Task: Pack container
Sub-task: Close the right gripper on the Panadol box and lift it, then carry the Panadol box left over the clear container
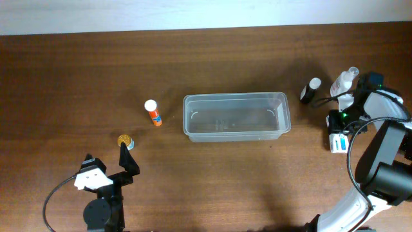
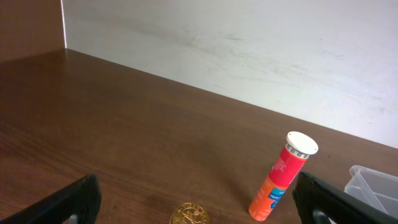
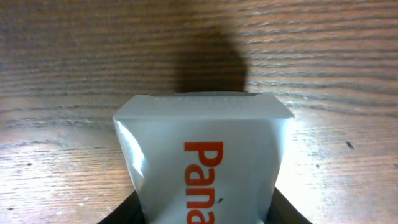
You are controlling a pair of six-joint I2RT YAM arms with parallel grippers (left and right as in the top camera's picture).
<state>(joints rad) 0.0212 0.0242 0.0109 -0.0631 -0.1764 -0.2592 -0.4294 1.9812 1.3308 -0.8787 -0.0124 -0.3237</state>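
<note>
The clear plastic container [image 1: 235,116] lies empty in the middle of the table; its corner shows in the left wrist view [image 2: 376,183]. An orange tube with a white cap [image 1: 153,113] [image 2: 283,177] stands left of it. A small gold-lidded jar [image 1: 125,140] [image 2: 191,214] sits just ahead of my left gripper [image 1: 111,158] [image 2: 199,211], which is open wide and empty. My right gripper [image 1: 339,131] [image 3: 202,218] is shut on a white box with orange lettering [image 3: 202,155] [image 1: 338,142], low over the table at the far right.
A black bottle with a white cap [image 1: 310,90] and a clear spray bottle [image 1: 344,80] stand at the back right, close to my right arm. A white wall [image 2: 249,56] runs along the table's far edge.
</note>
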